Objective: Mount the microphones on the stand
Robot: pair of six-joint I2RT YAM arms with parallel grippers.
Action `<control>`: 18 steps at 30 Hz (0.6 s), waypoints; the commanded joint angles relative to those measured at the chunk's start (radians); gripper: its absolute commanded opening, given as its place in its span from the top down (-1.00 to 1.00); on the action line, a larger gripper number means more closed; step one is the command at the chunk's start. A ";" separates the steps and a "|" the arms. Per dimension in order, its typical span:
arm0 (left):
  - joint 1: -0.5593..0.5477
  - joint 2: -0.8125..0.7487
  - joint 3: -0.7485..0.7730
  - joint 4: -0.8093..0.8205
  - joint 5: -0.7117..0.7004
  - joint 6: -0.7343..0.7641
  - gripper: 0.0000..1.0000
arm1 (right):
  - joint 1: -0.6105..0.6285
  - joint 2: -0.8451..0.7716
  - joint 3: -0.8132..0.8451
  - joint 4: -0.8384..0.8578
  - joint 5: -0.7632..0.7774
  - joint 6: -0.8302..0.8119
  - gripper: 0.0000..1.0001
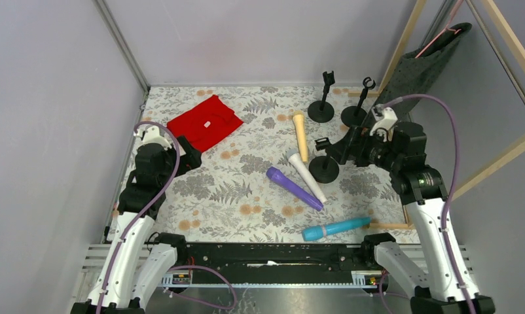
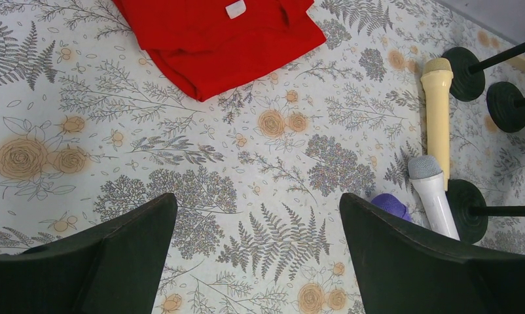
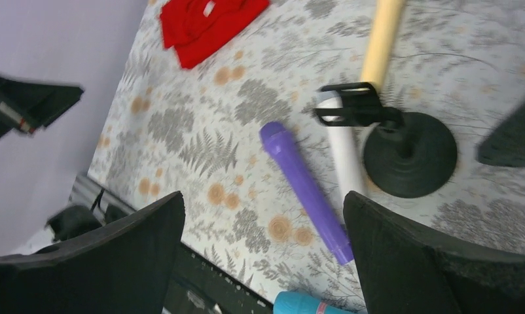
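My left arm is bent up at the elbow on the left side of the counter (image 1: 247, 203). Its wrist tips down, and my left pincer (image 1: 189, 157) hangs spread wide above the flowered cloth, just beside the near corner of the red garment (image 1: 204, 122), gripping nothing. My right arm folds in from the right with its wrist turned leftward. My right pincer (image 1: 330, 149) is also spread wide and empty, just over the nearest stand (image 1: 324, 169). I count four microphones, all lying flat on the counter, and three stands, all upright. The other two are the far-left stand (image 1: 321, 98) and the far-right stand (image 1: 358, 108) at the back. The cream-yellow microphone (image 1: 300, 134) runs almost straight from far to near, head at the far end. The white microphone (image 1: 306, 175) slants from far-left to near-right, head at the far end, right beside the nearest stand's base. The purple microphone (image 1: 294, 188) lies just left of the white one on nearly the same slant, its rounded head far-left. The light blue microphone (image 1: 335, 228) lies nearly crosswise by the near edge, with its thicker end to the left.
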 commanded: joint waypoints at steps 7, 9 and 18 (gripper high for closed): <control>0.003 -0.009 0.001 0.029 0.009 0.002 -0.98 | 0.592 0.176 0.036 0.068 0.383 -0.083 -0.86; 0.003 -0.011 0.006 0.022 0.007 0.002 -0.97 | 0.671 0.226 0.027 0.091 0.404 -0.109 -0.86; 0.003 -0.033 0.034 -0.012 0.073 0.018 -0.97 | 0.721 0.518 0.045 0.143 0.405 -0.235 -0.87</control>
